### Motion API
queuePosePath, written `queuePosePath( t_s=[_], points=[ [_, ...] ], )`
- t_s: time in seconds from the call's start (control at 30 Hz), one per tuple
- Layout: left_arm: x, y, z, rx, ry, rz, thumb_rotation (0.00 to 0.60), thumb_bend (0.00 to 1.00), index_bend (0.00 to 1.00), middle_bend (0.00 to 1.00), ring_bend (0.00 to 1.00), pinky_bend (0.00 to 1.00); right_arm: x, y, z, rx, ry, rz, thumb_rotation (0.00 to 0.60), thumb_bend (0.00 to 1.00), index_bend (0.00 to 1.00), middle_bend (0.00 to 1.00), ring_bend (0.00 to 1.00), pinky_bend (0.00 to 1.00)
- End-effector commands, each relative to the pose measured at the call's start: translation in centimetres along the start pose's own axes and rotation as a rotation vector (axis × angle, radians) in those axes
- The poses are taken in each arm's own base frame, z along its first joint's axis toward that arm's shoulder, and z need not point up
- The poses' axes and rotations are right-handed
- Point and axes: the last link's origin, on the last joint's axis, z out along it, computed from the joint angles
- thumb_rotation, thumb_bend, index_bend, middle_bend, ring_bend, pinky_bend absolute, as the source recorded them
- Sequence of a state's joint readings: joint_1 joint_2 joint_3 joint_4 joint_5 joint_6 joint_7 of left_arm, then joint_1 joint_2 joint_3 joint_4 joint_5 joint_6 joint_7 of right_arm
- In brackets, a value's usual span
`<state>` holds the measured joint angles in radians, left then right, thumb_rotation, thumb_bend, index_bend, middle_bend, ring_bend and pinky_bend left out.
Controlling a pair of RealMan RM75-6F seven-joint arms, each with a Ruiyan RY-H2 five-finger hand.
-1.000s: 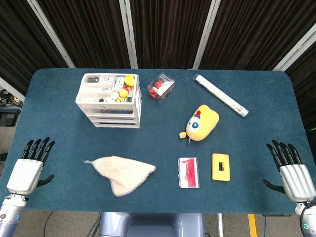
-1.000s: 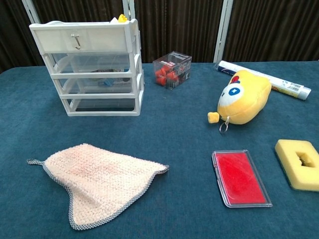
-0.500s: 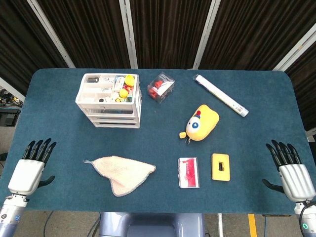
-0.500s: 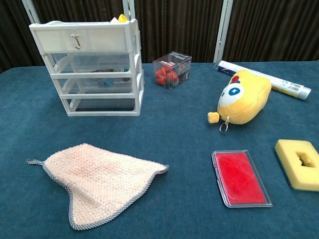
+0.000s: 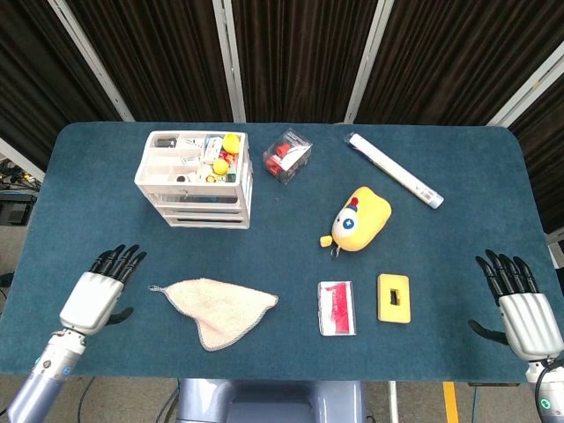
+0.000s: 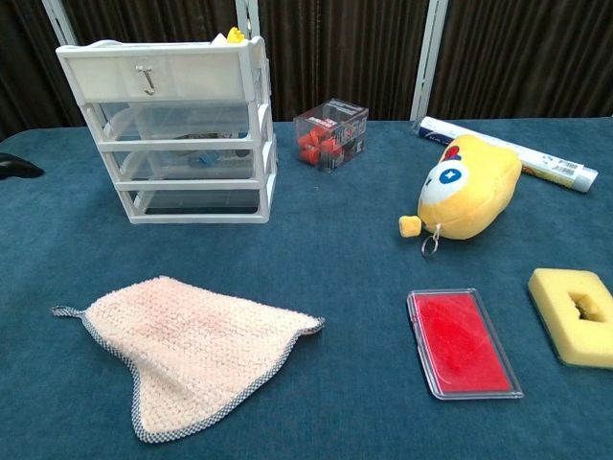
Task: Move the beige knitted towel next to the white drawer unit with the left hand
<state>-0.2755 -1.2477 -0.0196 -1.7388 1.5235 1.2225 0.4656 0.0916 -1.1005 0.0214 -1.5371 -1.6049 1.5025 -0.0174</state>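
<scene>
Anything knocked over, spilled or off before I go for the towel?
Nothing stands out. The beige towel lies flat and loosely spread, apart from the drawer unit, which stands upright. The left hand is beside the towel, not touching.

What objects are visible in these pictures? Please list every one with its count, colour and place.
towel: 1, beige knitted, front left of the table, lying flat
drawer unit: 1, white, back left, small items in its open top
clear box: 1, transparent with red pieces inside, right of the drawer unit
tube: 1, white, back right, lying diagonally
plush toy: 1, yellow, centre right
flat case: 1, red with clear cover, front centre
sponge block: 1, yellow with a slot, right of the case
table: 1, dark blue cover
left hand: open, left of the towel, not touching it
right hand: open, at the front right edge
</scene>
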Motion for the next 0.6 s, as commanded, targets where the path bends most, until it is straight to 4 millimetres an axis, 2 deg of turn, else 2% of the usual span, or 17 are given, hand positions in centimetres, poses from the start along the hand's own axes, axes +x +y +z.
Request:
queuePosePath(
  t_s=[0.03,0.33,0.6],
  points=[
    [-0.3,2.4,1.9,-0.049,-0.03,-0.006,0.6,0.17,0.1,0.07,0.04,0.15,0.0,0.1,0.0,-0.004,0.0,0.003,0.6,0.01,0.0,0.0,0.0,0.0],
    [-1.7,5.9,4.5,-0.074,-0.137,0.001,0.6,0.19,0.15,0.08,0.06,0.16,0.0,0.2,0.1,-0.003,-0.004,0.01,0.6,0.01,0.0,0.0,0.0,0.0],
    [-2.9,7.6,6.4,-0.067,-0.18,0.033,0.6,0.23,0.21,0.12,0.08,0.19,-0.1,0.2,0.2,-0.006,-0.008,0.015,0.6,0.01,0.0,0.0,0.0,0.0]
  ],
)
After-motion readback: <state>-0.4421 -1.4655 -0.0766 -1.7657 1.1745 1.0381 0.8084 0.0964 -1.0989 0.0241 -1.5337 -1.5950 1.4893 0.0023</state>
